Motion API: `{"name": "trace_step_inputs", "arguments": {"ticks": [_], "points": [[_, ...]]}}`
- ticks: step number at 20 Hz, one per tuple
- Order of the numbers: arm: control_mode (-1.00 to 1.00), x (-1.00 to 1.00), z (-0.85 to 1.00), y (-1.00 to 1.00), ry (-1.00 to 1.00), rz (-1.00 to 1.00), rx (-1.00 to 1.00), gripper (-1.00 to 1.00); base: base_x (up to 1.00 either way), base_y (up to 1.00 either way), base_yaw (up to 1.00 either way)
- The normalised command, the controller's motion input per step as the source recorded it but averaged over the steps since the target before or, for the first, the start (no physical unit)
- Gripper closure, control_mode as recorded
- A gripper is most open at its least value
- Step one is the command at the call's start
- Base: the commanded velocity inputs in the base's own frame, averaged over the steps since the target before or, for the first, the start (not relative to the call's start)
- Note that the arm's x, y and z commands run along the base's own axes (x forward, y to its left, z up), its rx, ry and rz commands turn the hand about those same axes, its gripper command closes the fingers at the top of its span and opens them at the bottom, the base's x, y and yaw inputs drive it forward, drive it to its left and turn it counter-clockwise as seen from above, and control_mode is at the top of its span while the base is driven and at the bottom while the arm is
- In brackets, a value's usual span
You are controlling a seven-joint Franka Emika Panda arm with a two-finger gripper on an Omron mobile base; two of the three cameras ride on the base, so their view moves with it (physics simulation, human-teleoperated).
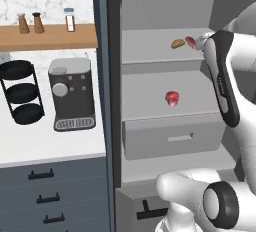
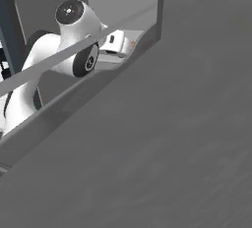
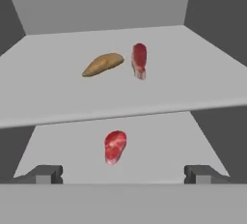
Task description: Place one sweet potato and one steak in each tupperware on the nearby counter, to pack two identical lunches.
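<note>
Inside an open fridge, a brown sweet potato (image 3: 102,64) (image 1: 177,43) lies on the upper shelf (image 3: 58,97). A red steak (image 3: 139,60) (image 1: 190,41) stands just to its right. A second steak (image 3: 115,146) (image 1: 172,98) rests on the shelf below. My gripper (image 3: 125,175) is open and empty, hovering in front of the shelves and level with the upper shelf's front edge. The white counter (image 1: 45,141) runs to the left of the fridge. The tupperware is out of view.
A coffee machine (image 1: 72,93) and a black three-tier rack (image 1: 21,92) stand on the counter. Above them, a wooden shelf (image 1: 47,37) holds shakers. Below the fridge shelves is a grey drawer (image 1: 172,137). A grey fridge door panel (image 2: 172,138) blocks most of the right base view.
</note>
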Motion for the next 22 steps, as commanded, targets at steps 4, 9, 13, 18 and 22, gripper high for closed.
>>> {"name": "trace_step_inputs", "arguments": {"ticks": [4,9,13,18,22], "points": [[-1.00,0.74,-0.36,-0.39,0.04,0.00,0.00,-1.00,0.00,0.00,0.00],[-1.00,0.86,-0.31,-0.16,0.12,0.00,-0.01,-1.00,0.00,0.00,0.00],[-1.00,0.82,-0.21,-0.24,0.08,0.00,0.00,-1.00,0.00,0.00,0.00],[-1.00,0.71,-0.17,-0.40,0.06,0.00,0.00,-1.00,0.00,0.00,0.00],[-1.00,0.66,-0.26,-0.18,0.02,0.02,0.00,-1.00,0.00,0.00,0.00]]}}
